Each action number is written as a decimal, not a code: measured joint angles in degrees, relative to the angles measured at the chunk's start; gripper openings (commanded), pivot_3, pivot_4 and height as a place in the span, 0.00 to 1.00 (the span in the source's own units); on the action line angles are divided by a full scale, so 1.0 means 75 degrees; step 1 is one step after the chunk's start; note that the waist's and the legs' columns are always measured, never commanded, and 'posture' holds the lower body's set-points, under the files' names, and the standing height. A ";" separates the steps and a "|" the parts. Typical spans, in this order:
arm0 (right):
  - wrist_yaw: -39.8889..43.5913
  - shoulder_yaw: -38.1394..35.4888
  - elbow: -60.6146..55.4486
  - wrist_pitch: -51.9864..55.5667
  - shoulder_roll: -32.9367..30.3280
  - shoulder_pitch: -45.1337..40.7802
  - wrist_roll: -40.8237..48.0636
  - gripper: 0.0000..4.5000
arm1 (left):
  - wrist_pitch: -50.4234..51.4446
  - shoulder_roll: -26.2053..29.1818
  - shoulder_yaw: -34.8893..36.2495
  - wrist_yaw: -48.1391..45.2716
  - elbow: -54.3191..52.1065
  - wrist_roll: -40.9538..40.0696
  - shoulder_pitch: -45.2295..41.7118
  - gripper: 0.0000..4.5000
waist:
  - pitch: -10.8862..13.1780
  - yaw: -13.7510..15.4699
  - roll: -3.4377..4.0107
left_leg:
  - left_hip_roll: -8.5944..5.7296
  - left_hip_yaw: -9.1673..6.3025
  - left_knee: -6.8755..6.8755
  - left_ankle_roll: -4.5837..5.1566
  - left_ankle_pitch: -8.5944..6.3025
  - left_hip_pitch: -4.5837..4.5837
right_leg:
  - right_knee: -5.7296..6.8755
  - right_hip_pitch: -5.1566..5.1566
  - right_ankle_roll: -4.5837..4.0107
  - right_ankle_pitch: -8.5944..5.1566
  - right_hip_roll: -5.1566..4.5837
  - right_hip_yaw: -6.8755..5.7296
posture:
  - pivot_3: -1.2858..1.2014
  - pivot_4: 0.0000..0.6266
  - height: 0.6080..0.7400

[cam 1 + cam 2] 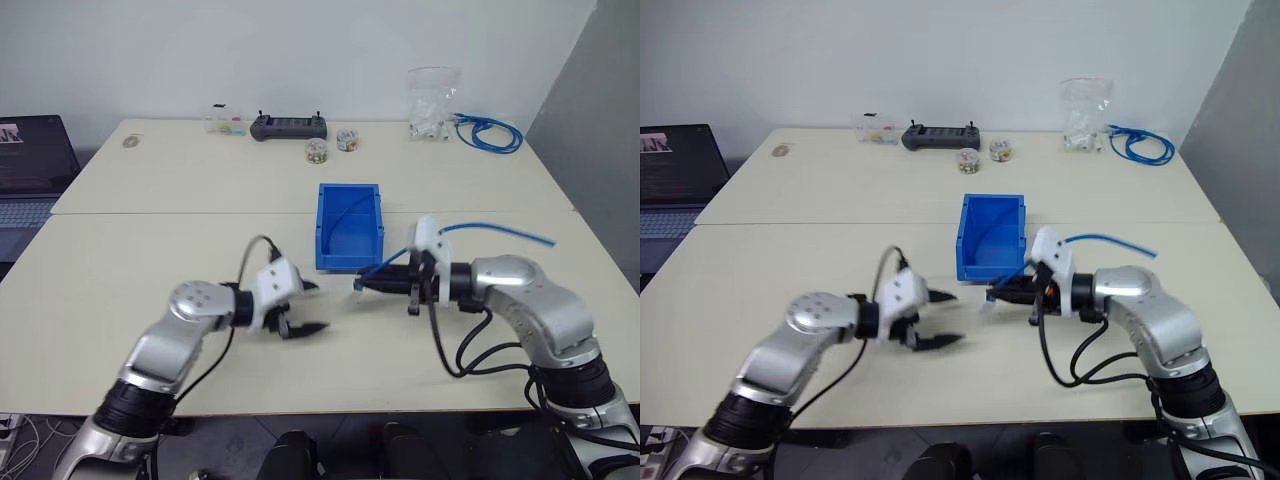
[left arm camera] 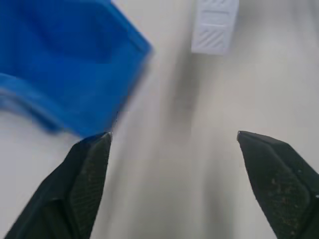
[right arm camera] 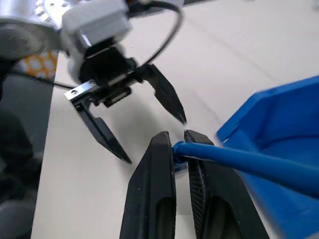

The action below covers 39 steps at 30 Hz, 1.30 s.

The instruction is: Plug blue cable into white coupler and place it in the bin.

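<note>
The right hand (image 1: 362, 284) is clamped on the blue cable (image 1: 497, 231) near its plug, just at six o'clock of the bin (image 1: 349, 226). The left hand (image 1: 312, 306) gapes empty. I cannot make out the white coupler; if unmated, the plug could go in alone.

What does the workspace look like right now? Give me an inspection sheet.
Surface: pale table.
Job's things: blue cable pinched near its end; bin behind the grippers; white coupler cannot be told.
Clutter: black controller, clear bag, two small round containers.
Grippers: left gripper open, empty; right gripper shut on the cable.
Cables: coiled blue bundle at the far right.
Surroundings: laptop, white wall.
</note>
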 measured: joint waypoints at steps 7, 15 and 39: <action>-0.0794 -0.0156 0.2929 -0.0063 0.1013 -0.2332 -0.0128 0.02 | 0.0511 0.0302 0.0295 0.0307 -0.0419 -0.0259 -0.0530 1.00 | 0.0015 -0.0057 0.0012 | -0.0002 0.0023 -0.0021 0.0000 0.0002 0.0017 | 0.0007 -0.0005 -0.0040 0.0025 0.0006 0.0018 | 0.52 0.24 1.00; -0.0028 0.1016 0.7642 -0.1414 0.1099 -0.4553 -0.1709 0.42 | 0.0175 0.0360 -0.0030 0.0342 0.0094 -0.0115 -0.1058 1.00 | 0.0027 0.0003 0.0013 | -0.0014 0.0030 0.0010 -0.0006 0.0005 -0.0123 | 0.0016 -0.0132 -0.0033 0.0040 -0.0006 0.0022 | 0.52 0.24 1.00; 0.2785 -0.0580 0.2094 -0.1338 -0.3661 0.0497 -0.1002 1.00 | 0.0443 0.0871 0.0713 0.0822 0.0808 -0.0322 -0.0683 1.00 | 0.0039 -0.0042 0.0002 | -0.0006 0.0080 0.0037 0.0002 0.0007 -0.0184 | 0.0080 -0.0225 -0.0012 0.0065 -0.0005 0.0076 | 0.52 0.24 1.00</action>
